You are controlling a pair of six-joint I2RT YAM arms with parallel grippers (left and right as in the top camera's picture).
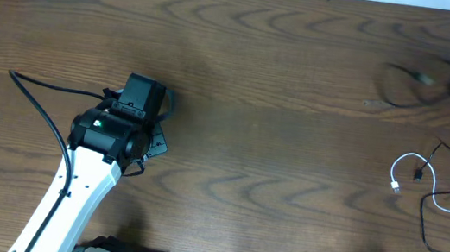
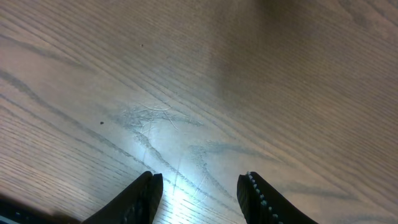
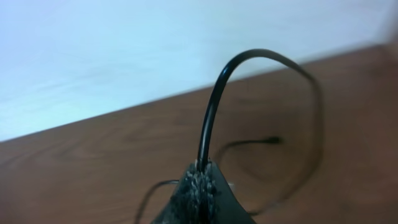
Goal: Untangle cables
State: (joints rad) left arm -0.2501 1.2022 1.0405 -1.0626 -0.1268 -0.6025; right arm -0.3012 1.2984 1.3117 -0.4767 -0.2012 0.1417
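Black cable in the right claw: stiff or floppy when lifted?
Probably springy rather than limp: the black cable rises from the right claw in a self-supporting arch. Likely light, being thin. A black strand crosses the white cable, so lifting may tug that too.

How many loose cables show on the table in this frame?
3: a white cable near the right edge, a black cable crossing it, and a second black cable pinched in the right gripper at the far right. The black ones may join out of view.
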